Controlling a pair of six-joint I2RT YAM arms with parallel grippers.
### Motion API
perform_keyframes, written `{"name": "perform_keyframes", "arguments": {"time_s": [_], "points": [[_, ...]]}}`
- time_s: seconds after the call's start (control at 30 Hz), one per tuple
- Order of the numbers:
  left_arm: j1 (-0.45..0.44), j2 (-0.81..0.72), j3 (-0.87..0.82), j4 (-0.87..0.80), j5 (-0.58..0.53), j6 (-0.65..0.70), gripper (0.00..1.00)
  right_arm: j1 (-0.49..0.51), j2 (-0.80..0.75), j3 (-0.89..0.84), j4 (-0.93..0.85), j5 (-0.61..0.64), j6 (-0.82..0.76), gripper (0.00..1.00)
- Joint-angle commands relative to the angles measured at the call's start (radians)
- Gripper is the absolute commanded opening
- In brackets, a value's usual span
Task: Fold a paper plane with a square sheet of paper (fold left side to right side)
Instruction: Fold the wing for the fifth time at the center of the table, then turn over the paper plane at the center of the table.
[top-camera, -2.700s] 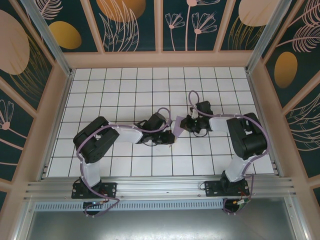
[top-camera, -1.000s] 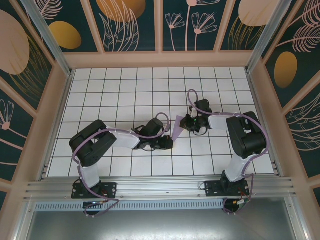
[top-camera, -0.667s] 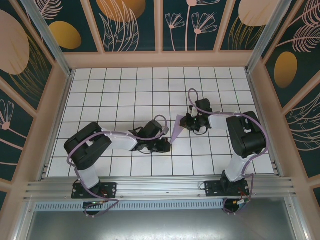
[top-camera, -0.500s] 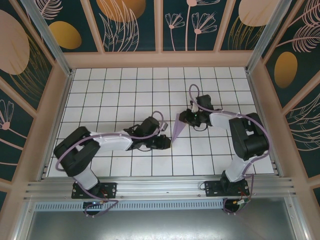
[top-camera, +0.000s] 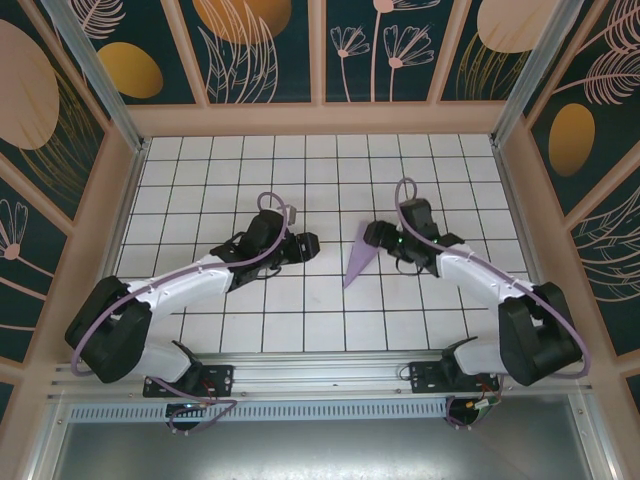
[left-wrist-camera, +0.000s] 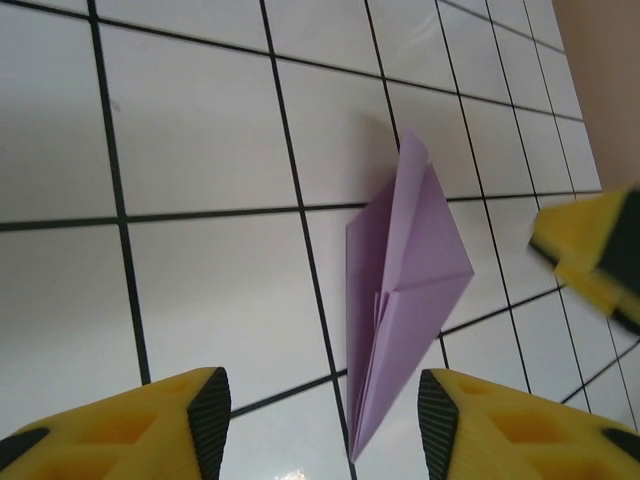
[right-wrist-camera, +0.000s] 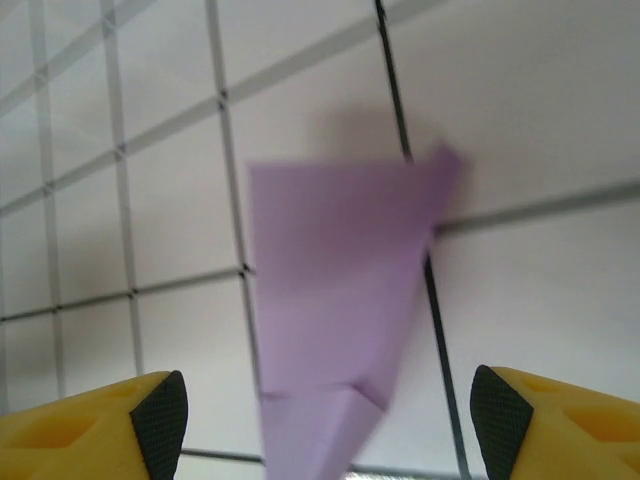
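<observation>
We see the paper plane (top-camera: 359, 256) lying free on the white tiled table (top-camera: 200, 170), between the two arms and slightly nearer the right one. Its narrow tip points toward the near edge and its wide end lies farther back. The left gripper (left-wrist-camera: 322, 408) hangs well to the plane's left with its jaws moderately apart. There is nothing between its yellow fingers (left-wrist-camera: 150, 420), and in the left wrist view the plane's creased layers lie ahead of them. The right gripper (right-wrist-camera: 330, 425) sits just beside the wide end with its jaws spread wide, gripping nothing. Its wrist view of the paper is blurred.
</observation>
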Motion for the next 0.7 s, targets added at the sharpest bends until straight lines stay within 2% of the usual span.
{"name": "perform_keyframes", "arguments": {"time_s": [0.0,0.07,0.17,0.27,0.37,0.4,0.57,0.67], "points": [[0.006,-0.019,-0.008,-0.015,-0.06,-0.005,0.57,0.029,0.038,-0.035,0.039,-0.007,0.085,0.75],[0.007,-0.021,-0.022,-0.008,-0.069,-0.017,0.58,0.046,0.078,-0.027,0.048,-0.008,0.093,0.7],[0.006,-0.029,-0.038,-0.003,-0.096,-0.025,0.59,0.072,0.122,-0.019,0.047,0.023,0.093,0.57],[0.007,-0.038,-0.055,0.006,-0.118,-0.039,0.59,0.08,0.135,-0.03,0.099,-0.007,0.083,0.37],[0.006,-0.054,-0.069,0.01,-0.135,-0.062,0.59,0.086,0.133,-0.018,0.116,-0.026,0.05,0.05],[0.006,-0.063,-0.075,0.017,-0.134,-0.067,0.59,0.092,0.12,-0.012,0.118,-0.017,0.032,0.0],[0.007,-0.121,-0.075,-0.014,-0.158,-0.081,0.58,0.117,0.048,0.066,0.116,-0.046,-0.109,0.0],[0.006,-0.176,-0.088,-0.042,-0.195,-0.091,0.58,0.147,0.04,0.151,0.1,-0.126,-0.188,0.0]]}}
